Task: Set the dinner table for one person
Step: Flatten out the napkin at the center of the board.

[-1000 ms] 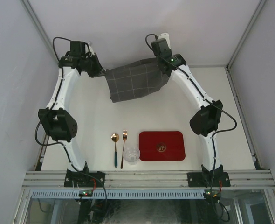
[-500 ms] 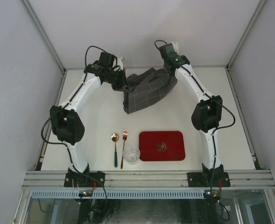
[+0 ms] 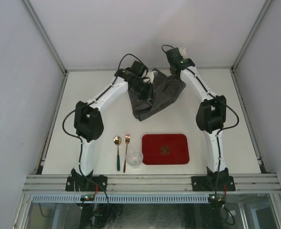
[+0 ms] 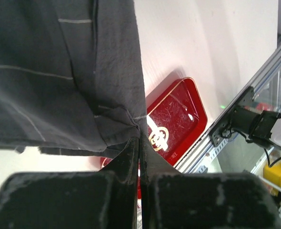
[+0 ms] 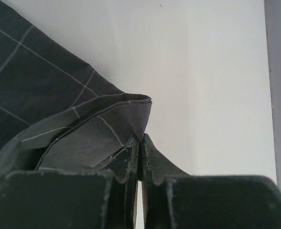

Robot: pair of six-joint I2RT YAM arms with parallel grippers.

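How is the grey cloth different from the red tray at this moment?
The cloth is dark grey, checked and bunched; the tray is red and lies flat. The left claw and the right claw each pinch the cloth; nothing touches the tray. Both are over the table.

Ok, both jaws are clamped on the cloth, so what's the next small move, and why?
Probably lower both held ends together onto the dinner table. The left gripper and right gripper each pinch the cloth, close together, and it sags bunched between them, beyond the red tray.
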